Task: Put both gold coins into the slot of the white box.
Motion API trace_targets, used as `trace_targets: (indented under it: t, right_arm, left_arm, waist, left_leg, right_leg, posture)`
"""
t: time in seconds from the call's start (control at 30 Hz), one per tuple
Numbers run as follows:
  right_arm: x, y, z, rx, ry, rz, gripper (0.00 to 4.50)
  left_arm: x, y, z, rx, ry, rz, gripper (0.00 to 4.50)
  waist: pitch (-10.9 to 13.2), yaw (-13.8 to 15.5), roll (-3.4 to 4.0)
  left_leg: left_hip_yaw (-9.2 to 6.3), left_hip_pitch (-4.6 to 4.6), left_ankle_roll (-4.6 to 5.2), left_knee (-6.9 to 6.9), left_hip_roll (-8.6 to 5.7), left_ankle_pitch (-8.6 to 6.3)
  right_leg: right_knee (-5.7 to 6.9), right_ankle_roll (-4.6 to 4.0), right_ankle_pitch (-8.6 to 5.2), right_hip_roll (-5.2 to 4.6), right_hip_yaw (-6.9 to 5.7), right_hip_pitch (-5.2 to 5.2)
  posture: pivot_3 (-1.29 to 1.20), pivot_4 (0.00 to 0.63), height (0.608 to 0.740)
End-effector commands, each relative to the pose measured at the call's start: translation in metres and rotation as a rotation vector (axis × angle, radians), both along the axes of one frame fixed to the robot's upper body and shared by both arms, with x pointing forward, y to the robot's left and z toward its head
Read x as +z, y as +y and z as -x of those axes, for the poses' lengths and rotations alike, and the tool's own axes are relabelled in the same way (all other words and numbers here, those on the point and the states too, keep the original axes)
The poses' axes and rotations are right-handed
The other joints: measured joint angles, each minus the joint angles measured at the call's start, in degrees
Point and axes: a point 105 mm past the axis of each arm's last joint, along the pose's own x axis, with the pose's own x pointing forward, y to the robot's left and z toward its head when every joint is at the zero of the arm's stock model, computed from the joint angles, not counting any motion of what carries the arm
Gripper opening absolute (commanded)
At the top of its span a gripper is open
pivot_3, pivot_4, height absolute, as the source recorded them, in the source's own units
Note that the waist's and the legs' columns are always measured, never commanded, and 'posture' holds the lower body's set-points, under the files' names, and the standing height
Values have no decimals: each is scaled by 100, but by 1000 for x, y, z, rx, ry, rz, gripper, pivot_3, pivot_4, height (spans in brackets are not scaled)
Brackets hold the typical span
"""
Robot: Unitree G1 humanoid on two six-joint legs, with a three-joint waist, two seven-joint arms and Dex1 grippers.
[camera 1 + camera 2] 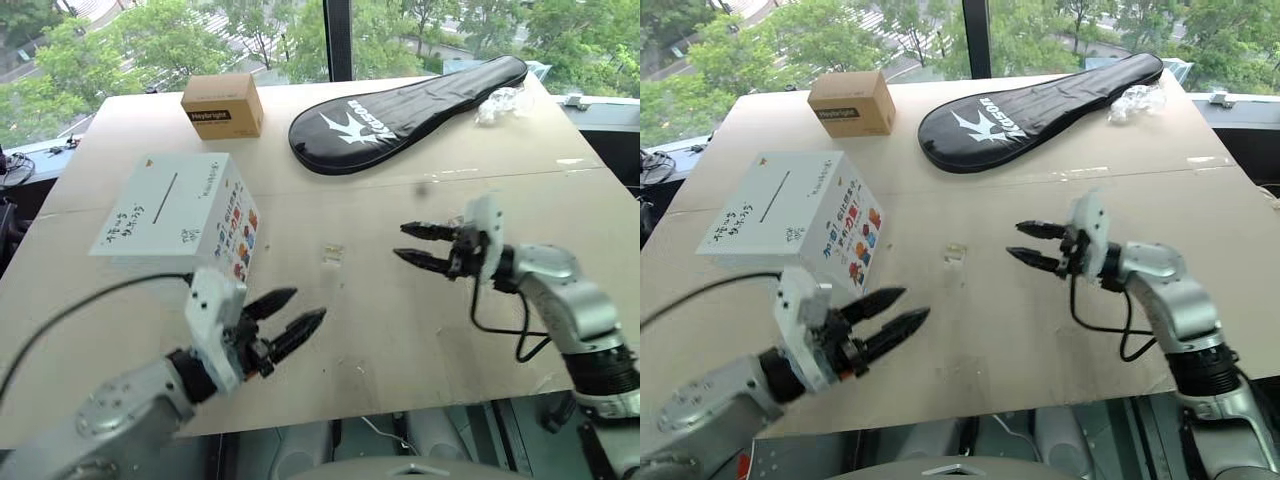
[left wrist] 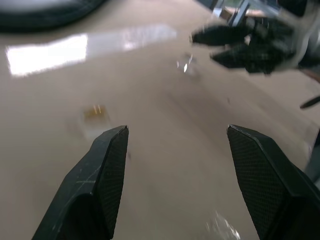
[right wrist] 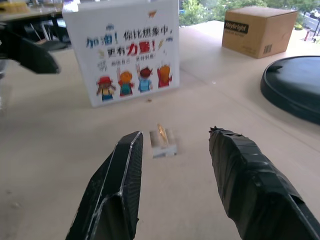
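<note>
The white box [image 1: 215,195] stands at the table's left, its slot [image 1: 165,198] a thin dark line on the top face, cartoon pictures on its side [image 3: 127,50]. A small gold coin [image 3: 161,132] stands on a clear plastic piece [image 1: 332,253] mid-table, between the two grippers. My left gripper [image 1: 308,305] is open and empty, in front of the box and pointing toward the table's middle. My right gripper [image 1: 400,241] is open and empty too. It points left at the coin, which sits just beyond its fingertips [image 3: 134,145]. In the left wrist view the coin [image 2: 95,112] is a yellowish blur.
A brown cardboard box [image 1: 222,104] sits at the back left. A black racket bag [image 1: 400,110] lies across the back, with crumpled clear plastic [image 1: 498,103] at its right end. The tan tabletop [image 1: 400,330] ends close to me.
</note>
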Motion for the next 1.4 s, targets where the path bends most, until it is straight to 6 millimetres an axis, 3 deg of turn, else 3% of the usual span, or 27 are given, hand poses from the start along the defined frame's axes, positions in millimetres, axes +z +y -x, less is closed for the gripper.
trace_targets:
  t: [0.03, 0.17, 0.3, 0.47, 0.67, 0.8, 0.87, 1.03, 1.2, 1.4]
  right_arm:
    - [-11, 21, -1, 31, -73, 27, 2266]
    - [-18, 50, -13, 39, -90, 9, 2266]
    - [-12, 73, -22, 45, -119, -35, 2266]
    - [-14, 89, -29, 49, -130, -22, 2266]
    - [-29, 92, -37, 31, -112, 66, 2266]
    - [-32, 92, -41, 5, -95, 74, 1034]
    - [-32, 92, -43, -10, -101, 80, 24]
    - [-32, 95, -40, 0, -115, 86, 24]
    - [-12, 93, -35, 14, -88, -31, 24]
    - [27, 88, -5, 169, 166, -292, 24]
  left_arm:
    - [-8, 17, -2, 74, -62, -11, 3162]
    - [-22, 41, 3, 166, -85, -56, 3162]
    - [-17, 55, 4, 242, -155, -79, 3162]
    - [-20, 53, 9, 240, -149, -74, 3162]
    - [-21, 48, 13, 215, -142, -41, 3162]
    - [-23, 49, 14, 214, -137, -58, 3225]
    - [-24, 49, 14, 213, -137, -57, 3225]
    - [-25, 50, 12, 213, -134, -63, 3225]
    - [-23, 51, 9, 220, -138, -28, 3225]
    - [12, 28, 6, 139, -136, 360, 3225]
  waist:
    - [0, 6, 0]
    - [0, -29, -1]
    - [0, 13, -2]
    - [-3, 16, -7]
    - [-4, -5, -7]
    - [-3, -19, -7]
    - [-3, -19, -6]
    - [-3, -17, -7]
    - [-3, -16, -6]
    - [-3, -1, -6]
  left_leg:
    - [-1, 0, 0, 1, 0, 0]
    - [-5, -4, -1, 3, 1, 0]
    - [-19, -18, -2, 1, 2, 0]
    - [-23, -21, -2, 1, -3, 0]
    - [-28, -21, -2, -1, -1, 0]
    - [-25, -21, -2, -1, -1, 0]
    - [-26, -21, -2, -2, -1, 0]
    - [-26, -21, -2, -2, -1, 0]
    - [-26, -21, -2, -2, -1, 0]
    - [-38, -28, -1, -2, 1, -1]
  right_leg:
    - [-1, 0, 0, 1, -2, 1]
    - [-6, 0, 1, 0, -3, -2]
    - [-11, 0, 1, -4, -1, -12]
    - [-15, 0, 1, -8, -3, -10]
    - [-13, 0, 1, -6, -4, -11]
    - [-13, 0, 1, -6, -3, -12]
    - [-13, 0, 1, -5, -3, -12]
    - [-13, 0, 1, -5, -3, -13]
    - [-13, 0, 1, -5, -4, -14]
    - [-14, 0, 1, -9, -6, -14]
  posture:
    - [0, 150, 740]
    - [0, 150, 740]
    - [0, 150, 740]
    - [0, 150, 740]
    - [0, 150, 740]
    - [0, 150, 740]
    - [0, 150, 740]
    - [0, 150, 740]
    - [0, 150, 740]
    - [0, 150, 740]
